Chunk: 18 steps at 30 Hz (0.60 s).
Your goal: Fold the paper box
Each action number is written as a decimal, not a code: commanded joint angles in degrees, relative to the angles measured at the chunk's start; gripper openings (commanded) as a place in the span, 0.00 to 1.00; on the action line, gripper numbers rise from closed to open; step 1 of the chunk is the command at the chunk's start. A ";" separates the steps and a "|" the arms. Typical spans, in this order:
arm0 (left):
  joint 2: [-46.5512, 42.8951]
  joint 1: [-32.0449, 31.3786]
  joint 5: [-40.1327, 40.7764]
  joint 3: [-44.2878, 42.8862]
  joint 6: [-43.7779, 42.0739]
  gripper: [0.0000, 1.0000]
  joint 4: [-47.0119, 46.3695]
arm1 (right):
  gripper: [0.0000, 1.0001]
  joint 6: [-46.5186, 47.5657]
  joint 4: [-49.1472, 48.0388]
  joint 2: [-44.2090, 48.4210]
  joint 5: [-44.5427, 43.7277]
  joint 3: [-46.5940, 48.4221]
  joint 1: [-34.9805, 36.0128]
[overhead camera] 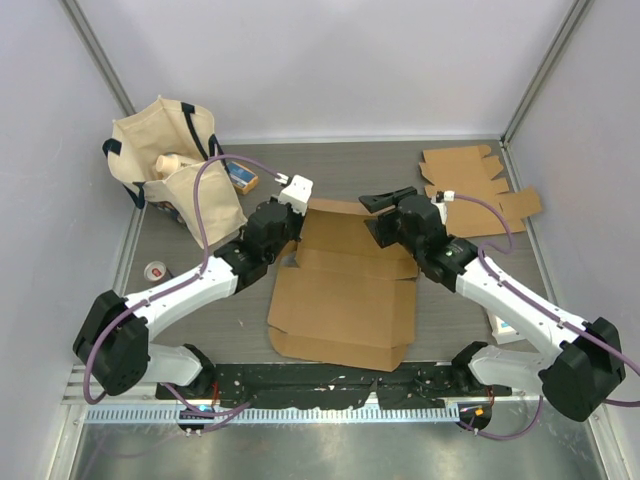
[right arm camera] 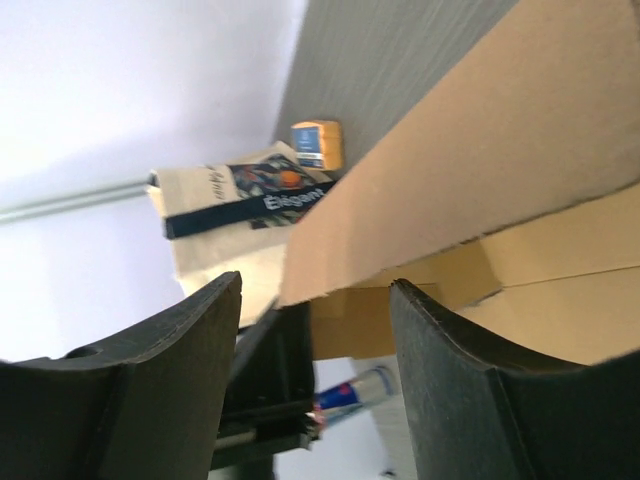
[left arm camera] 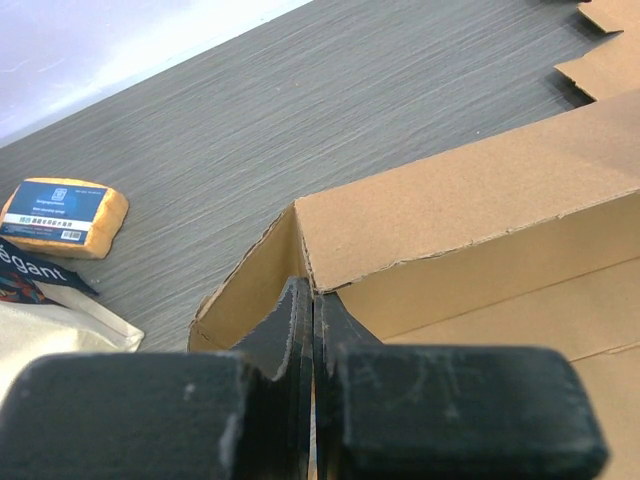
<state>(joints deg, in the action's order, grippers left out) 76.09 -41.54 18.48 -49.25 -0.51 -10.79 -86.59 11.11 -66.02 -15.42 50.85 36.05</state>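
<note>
Pinching the far-left corner of the paper box (overhead camera: 345,300), the left gripper (left arm camera: 308,300) presses its fingers together on the cardboard where the raised far wall meets a side flap. The box lies mostly flat mid-table (overhead camera: 350,165), toward the near edge. The right gripper (right arm camera: 315,288) is spread wide, with the raised wall's edge between its fingers. A tote bag (overhead camera: 165,150) sits in the far-left corner and flat cardboard (overhead camera: 475,185) in the far-right corner.

We see the box (overhead camera: 345,300) as matt brown cardboard, the table (overhead camera: 350,170) grey with fine wood grain, the bag (overhead camera: 150,130) cream cloth.
</note>
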 commanded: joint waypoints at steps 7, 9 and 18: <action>-2.18 -0.91 1.56 1.00 -0.63 0.00 -5.47 | 0.51 -13.08 -5.75 -4.99 -0.49 3.20 -1.42; -2.35 -1.00 1.65 1.00 -0.63 0.00 -5.65 | 0.49 -12.91 -5.75 -5.87 -0.40 3.81 -1.25; -2.71 -1.44 1.82 1.53 -0.45 0.00 -6.26 | 0.31 -13.52 -6.54 -8.25 -1.98 4.35 -1.25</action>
<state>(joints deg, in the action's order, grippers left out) 75.57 -42.37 19.62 -47.94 -0.69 -12.71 -98.89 7.57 -73.30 -14.90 52.73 34.81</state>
